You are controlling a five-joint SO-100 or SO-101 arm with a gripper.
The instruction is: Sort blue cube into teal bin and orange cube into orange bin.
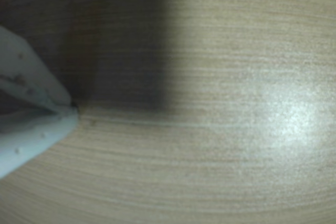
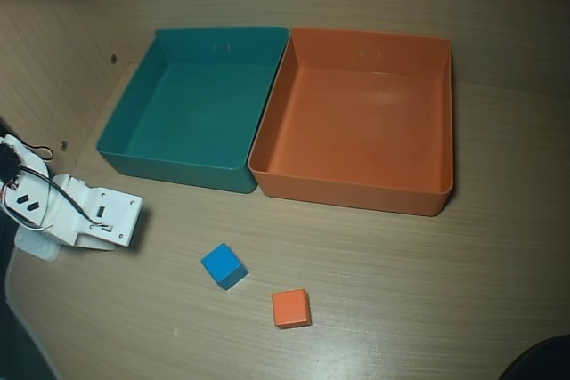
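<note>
Meanwhile, tool (image 1: 73, 109) closed and empty, blue cube (image 2: 223, 266) beside orange cube (image 2: 291, 308)

Blue cube (image 2: 223, 266) and orange cube (image 2: 291, 308) lie outside teal bin (image 2: 125, 117) and orange bin (image 2: 356, 189).

- The arm (image 2: 76, 215) is white plastic with blocky, angular housings in the overhead view.
- Thin black cables (image 2: 62, 189) loop over its top.
- Small dark slots and screw holes mark the casing.
- In the wrist view the jaws are pale plastic, speckled with small pits.
</note>
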